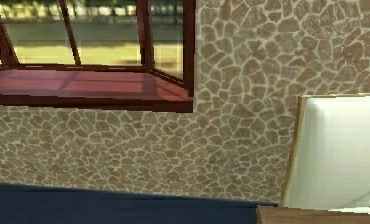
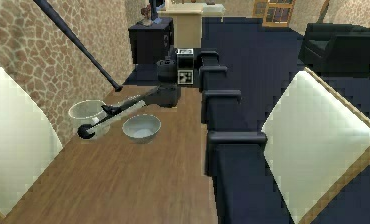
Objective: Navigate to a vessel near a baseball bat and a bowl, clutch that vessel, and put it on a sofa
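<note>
While I stood at the wooden table (image 2: 113,185), a cream chair (image 2: 18,140) sat at the arm side view's left, and the dark baseball bat (image 2: 83,48) slanted down toward two pale bowl-like dishes on the tabletop: the left dish (image 2: 85,108) by my gripper (image 2: 93,127), the right dish (image 2: 142,127) just right of it. Which was the vessel, and whether my jaws gripped anything, I couldn't tell. Farther right stood a second chair (image 2: 313,140).

Stone wall (image 1: 243,110), red-framed bay window (image 1: 93,90); dark blue floor (image 2: 263,45), wooden table (image 2: 123,185), white-backed chairs (image 2: 313,130), black armchair (image 2: 338,48).
</note>
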